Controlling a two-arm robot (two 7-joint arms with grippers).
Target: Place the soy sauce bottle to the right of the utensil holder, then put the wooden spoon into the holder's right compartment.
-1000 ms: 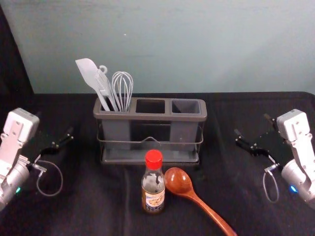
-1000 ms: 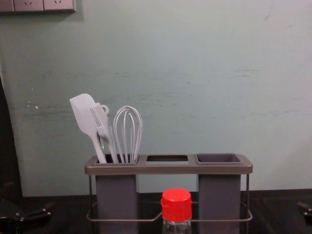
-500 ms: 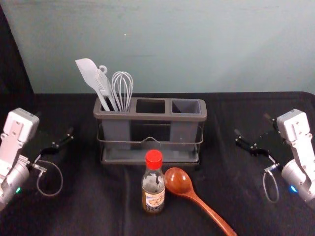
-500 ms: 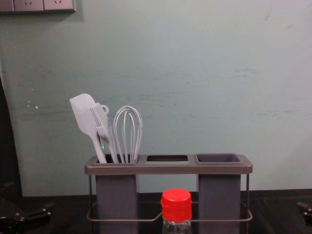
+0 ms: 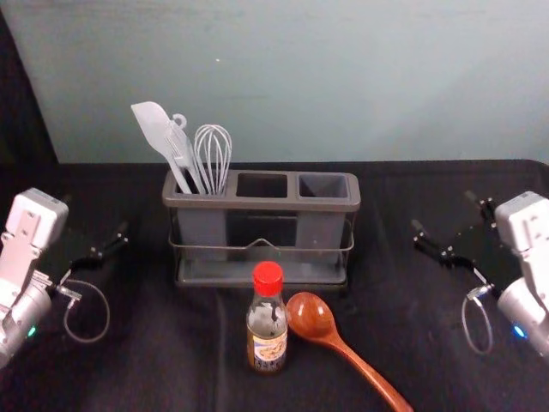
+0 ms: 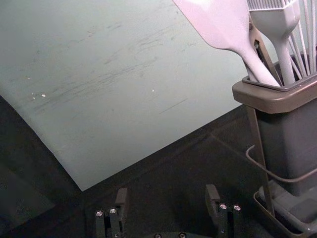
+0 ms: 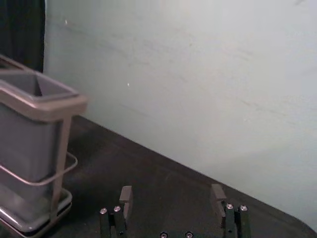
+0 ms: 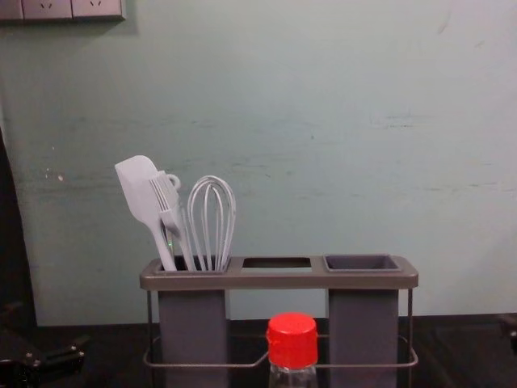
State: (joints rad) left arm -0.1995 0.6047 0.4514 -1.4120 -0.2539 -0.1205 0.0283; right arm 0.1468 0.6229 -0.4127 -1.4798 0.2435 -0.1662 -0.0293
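In the head view my right gripper [image 5: 446,225] is at the right, open and well away from the holder; the right wrist view shows this gripper [image 7: 172,198] with nothing between its fingers. The left gripper [image 5: 96,242] is parked at the left, also open and empty in its wrist view [image 6: 166,198]. The soy sauce bottle [image 5: 267,330], red-capped, stands upright in front of the utensil holder [image 5: 262,203]. Just right of it lies the wooden spoon [image 5: 312,318], bowl beside the bottle, handle slanting toward the front right. The holder's right compartment [image 5: 323,186] has nothing in it.
A white spatula [image 5: 157,133], a brush and a whisk [image 5: 213,154] stand in the holder's left compartment. Behind the black-covered table [image 5: 412,343] rises a pale wall. Dark table surface lies between the holder and the right gripper.
My right arm has shifted slightly outward to the right in the head view, and its gripper shows less at the chest view's right edge. The left arm, bottle, spoon and holder are unchanged.
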